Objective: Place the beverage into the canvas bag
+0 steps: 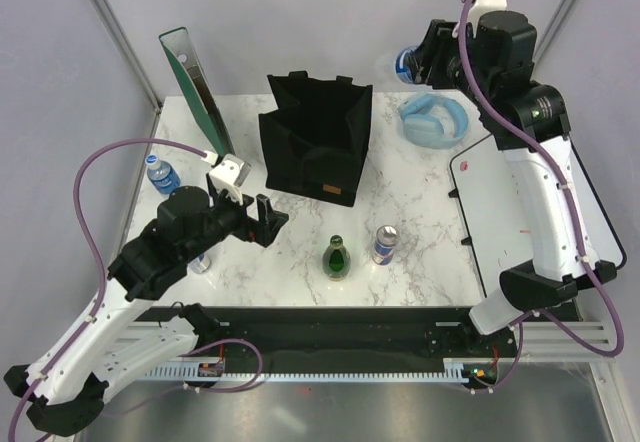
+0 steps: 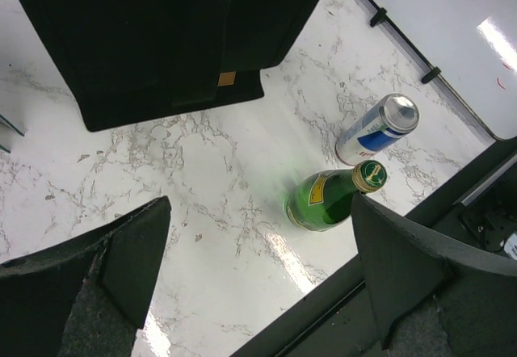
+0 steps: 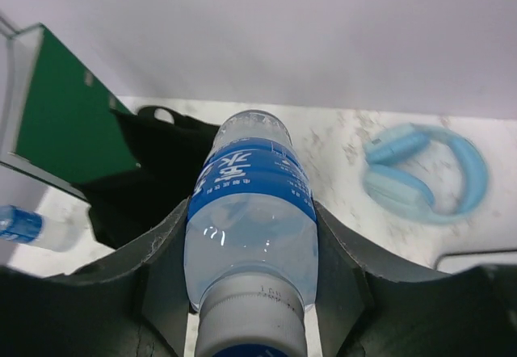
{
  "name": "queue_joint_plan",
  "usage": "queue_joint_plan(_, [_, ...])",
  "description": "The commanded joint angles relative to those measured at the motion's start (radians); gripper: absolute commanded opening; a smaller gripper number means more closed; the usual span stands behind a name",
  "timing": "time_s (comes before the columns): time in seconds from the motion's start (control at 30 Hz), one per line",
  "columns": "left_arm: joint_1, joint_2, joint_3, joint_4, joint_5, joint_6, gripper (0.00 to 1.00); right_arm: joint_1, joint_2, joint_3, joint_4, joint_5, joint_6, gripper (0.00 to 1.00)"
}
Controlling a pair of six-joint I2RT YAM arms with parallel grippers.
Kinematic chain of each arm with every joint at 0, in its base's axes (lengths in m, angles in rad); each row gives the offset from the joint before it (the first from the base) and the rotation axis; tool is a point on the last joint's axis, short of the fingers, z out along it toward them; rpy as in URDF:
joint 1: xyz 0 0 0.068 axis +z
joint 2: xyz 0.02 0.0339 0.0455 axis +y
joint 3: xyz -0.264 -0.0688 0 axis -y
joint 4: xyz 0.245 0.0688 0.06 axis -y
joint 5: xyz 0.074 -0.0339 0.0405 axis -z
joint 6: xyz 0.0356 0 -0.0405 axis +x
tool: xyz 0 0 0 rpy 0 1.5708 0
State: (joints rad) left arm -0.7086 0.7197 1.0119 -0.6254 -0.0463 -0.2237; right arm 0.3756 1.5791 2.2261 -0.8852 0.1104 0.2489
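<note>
The black canvas bag (image 1: pixel 315 137) stands open at the back middle of the table, its tan label patch (image 2: pixel 227 78) facing the near side. It also shows in the left wrist view (image 2: pixel 161 50) and the right wrist view (image 3: pixel 157 175). My right gripper (image 1: pixel 418 62) is raised at the back right, to the right of the bag, and is shut on a clear water bottle with a blue label (image 3: pixel 249 212), cap toward the camera. My left gripper (image 1: pixel 268 220) is open and empty above the table, left of a green glass bottle (image 2: pixel 327 199).
A blue-and-silver can (image 1: pixel 385 245) stands right of the green bottle (image 1: pixel 337 257). A small water bottle (image 1: pixel 160 174) stands at the left edge. Light-blue headphones (image 1: pixel 438 120) lie right of the bag. A whiteboard (image 1: pixel 520 202) lies at the right, and a green file holder (image 1: pixel 195 92) at the back left.
</note>
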Motion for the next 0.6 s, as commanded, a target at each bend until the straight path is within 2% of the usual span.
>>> queue_joint_plan(0.0, [-0.003,-0.016,0.007,0.038,-0.003,-0.037,1.0,0.014,-0.024,-0.014,0.366,-0.162,0.095,0.0])
queue_joint_plan(0.1, [-0.003,-0.025,0.005,0.039,0.003,-0.043,1.0,0.103,0.031,0.009,0.413,-0.16,0.078,0.0])
queue_joint_plan(0.2, [-0.005,-0.035,0.001,0.036,0.011,-0.049,1.0,0.173,0.099,0.056,0.419,-0.091,0.052,0.0])
queue_joint_plan(0.27, [-0.003,-0.043,-0.001,0.035,0.014,-0.051,1.0,0.184,0.13,0.069,0.413,-0.08,0.055,0.0])
queue_joint_plan(0.43, [-0.003,-0.06,-0.01,0.03,0.013,-0.054,1.0,0.236,0.183,0.015,0.416,0.066,-0.005,0.0])
queue_joint_plan(0.5, [-0.003,-0.062,-0.015,0.032,0.011,-0.052,1.0,0.255,0.202,0.001,0.395,0.174,-0.031,0.0])
queue_joint_plan(0.57, [-0.003,-0.06,-0.01,0.029,0.011,-0.051,1.0,0.259,0.217,-0.009,0.393,0.19,-0.04,0.0])
